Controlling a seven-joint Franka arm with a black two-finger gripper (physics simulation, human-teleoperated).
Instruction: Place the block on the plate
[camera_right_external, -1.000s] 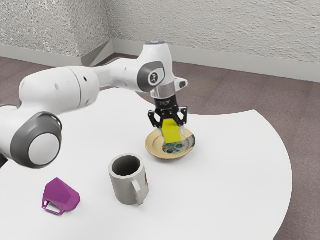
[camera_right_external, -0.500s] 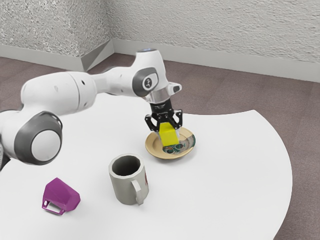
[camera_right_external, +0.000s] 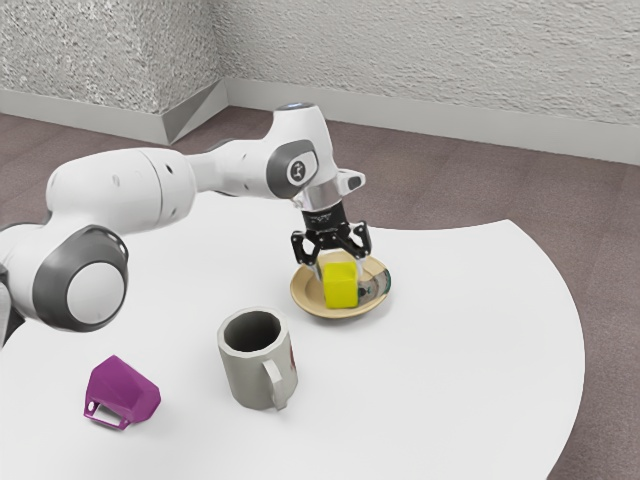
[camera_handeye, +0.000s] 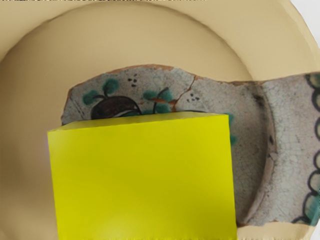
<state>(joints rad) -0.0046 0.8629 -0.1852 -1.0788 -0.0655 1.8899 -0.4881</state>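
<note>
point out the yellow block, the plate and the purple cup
yellow block (camera_handeye: 142, 180): wrist view, on its broad top face
plate (camera_right_external: 301, 293): exterior view, on its tan rim
purple cup (camera_right_external: 125, 390): exterior view, on its side wall

- One yellow block (camera_right_external: 341, 286)
- One tan plate (camera_right_external: 308, 296) with a painted patch
- Two cups with handles: one gray cup (camera_right_external: 252, 372), one purple cup (camera_right_external: 124, 390)
- One white desk (camera_right_external: 450, 350)
- One robot arm (camera_right_external: 120, 190), white with dark parts
- One black gripper (camera_right_external: 340, 273)
</note>
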